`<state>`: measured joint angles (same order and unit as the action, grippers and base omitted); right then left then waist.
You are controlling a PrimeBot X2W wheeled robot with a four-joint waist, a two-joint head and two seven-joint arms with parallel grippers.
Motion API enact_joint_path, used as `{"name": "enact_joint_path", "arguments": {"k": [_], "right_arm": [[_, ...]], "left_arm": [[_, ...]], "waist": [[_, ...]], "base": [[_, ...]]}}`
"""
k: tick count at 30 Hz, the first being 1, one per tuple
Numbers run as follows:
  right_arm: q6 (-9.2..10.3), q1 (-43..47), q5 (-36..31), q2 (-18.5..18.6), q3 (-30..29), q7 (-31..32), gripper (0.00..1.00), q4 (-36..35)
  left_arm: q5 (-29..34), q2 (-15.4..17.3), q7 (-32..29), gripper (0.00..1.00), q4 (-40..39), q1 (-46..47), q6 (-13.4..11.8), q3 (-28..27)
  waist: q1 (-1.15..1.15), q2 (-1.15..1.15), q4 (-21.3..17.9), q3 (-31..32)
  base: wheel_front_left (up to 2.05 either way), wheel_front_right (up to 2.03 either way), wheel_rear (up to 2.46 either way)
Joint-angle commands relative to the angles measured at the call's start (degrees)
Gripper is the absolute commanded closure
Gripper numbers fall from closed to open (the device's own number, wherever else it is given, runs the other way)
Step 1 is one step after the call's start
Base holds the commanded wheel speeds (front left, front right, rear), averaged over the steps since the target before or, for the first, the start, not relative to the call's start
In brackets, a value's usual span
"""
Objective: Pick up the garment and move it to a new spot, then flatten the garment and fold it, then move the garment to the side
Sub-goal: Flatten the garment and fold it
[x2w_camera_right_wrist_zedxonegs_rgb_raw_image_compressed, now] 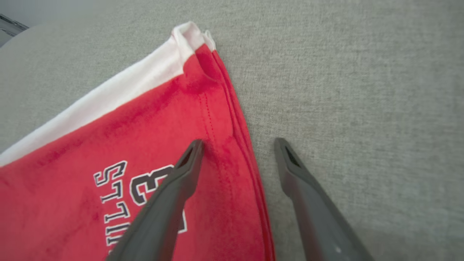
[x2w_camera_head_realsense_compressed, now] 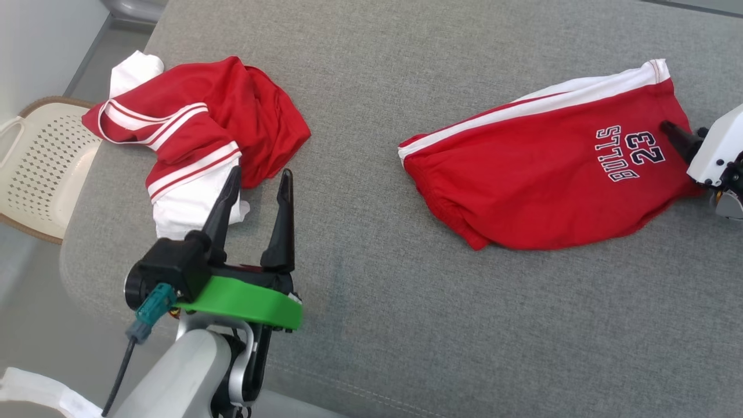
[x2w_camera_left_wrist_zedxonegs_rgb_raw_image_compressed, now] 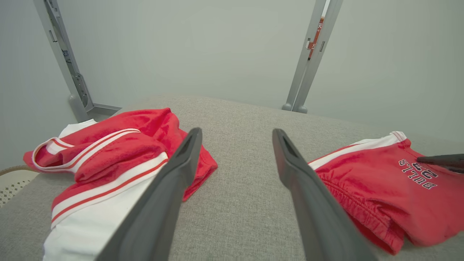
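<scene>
Red fleece shorts (x2w_camera_head_realsense_compressed: 545, 174) with a white side stripe and "BULLS 23" print lie mostly flat, slightly rumpled, at 3 o'clock on the grey fabric-covered bench (x2w_camera_head_realsense_compressed: 371, 302). My right pincer (x2w_camera_right_wrist_zedxonegs_rgb_raw_image_compressed: 237, 145) is spread wide astride their hem, gripping nothing; whether it touches, I can't tell. My left pincer (x2w_camera_head_realsense_compressed: 260, 174), spread and empty, hovers beside the crumpled red-and-white jersey (x2w_camera_head_realsense_compressed: 232, 110) at 10 o'clock.
</scene>
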<state>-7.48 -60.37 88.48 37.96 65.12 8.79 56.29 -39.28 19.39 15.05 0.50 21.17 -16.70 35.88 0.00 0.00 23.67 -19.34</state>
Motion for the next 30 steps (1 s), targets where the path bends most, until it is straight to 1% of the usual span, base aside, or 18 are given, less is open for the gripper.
{"name": "enact_joint_path", "arguments": {"k": [1,3,4,5,6,13,21,24,30], "right_arm": [[-0.01,2.72,1.05,-1.02,0.26,1.56,0.0,-0.04],[-0.02,3.22,1.49,-1.05,-0.01,1.72,0.0,-0.85],[-0.02,3.35,1.87,-1.11,-0.41,1.04,0.22,-1.43],[-0.02,3.43,1.98,-1.14,-0.68,0.34,0.56,-1.92],[-0.02,3.63,2.28,-1.13,-1.13,-0.45,1.0,-2.36],[-0.02,4.8,2.74,-1.23,-3.27,-6.33,1.0,-3.97],[-0.02,9.12,4.96,-1.36,-6.28,-12.23,1.0,-6.6],[-0.02,11.41,6.08,-1.38,-7.58,-13.85,1.0,-7.83],[-0.02,15.85,7.23,0.24,-9.85,-17.61,1.0,-9.21]], "left_arm": [[1.16,-0.87,0.17,0.0,0.25,-1.31,0.81,-1.29],[3.38,-2.72,0.17,0.0,0.21,-2.92,2.0,-3.28],[4.56,-3.48,0.18,0.0,0.26,-3.62,2.51,-4.45],[5.66,-4.13,0.17,0.0,0.34,-4.2,2.92,-5.31],[6.8,-4.95,0.17,0.0,0.37,-4.77,3.58,-6.32],[11.98,-8.79,0.17,0.0,2.14,-7.27,7.69,-10.85],[14.99,-11.17,0.18,0.0,5.01,-9.47,11.73,-14.14],[15.9,-11.78,0.18,0.0,5.89,-10.22,12.9,-14.6],[17.18,-12.31,0.18,0.0,6.84,-11.28,14.39,-15.51]], "waist": [[0.0,0.0,0.16,0.33],[0.0,0.0,0.17,0.7],[0.0,0.0,0.12,0.95],[0.0,0.0,0.05,1.15],[0.0,0.0,-0.06,1.44],[0.0,0.0,-1.68,3.52],[0.0,0.0,-5.84,6.74],[0.0,0.0,-7.81,7.67],[0.0,0.0,-11.38,8.85]], "base": [[0.0,0.0,0.0],[0.0,0.0,0.0],[0.0,0.0,0.0],[0.0,0.0,0.0],[0.0,0.0,0.0],[0.0,0.0,0.0],[0.0,0.0,0.0],[0.0,0.0,0.0],[0.0,0.0,0.0]]}}
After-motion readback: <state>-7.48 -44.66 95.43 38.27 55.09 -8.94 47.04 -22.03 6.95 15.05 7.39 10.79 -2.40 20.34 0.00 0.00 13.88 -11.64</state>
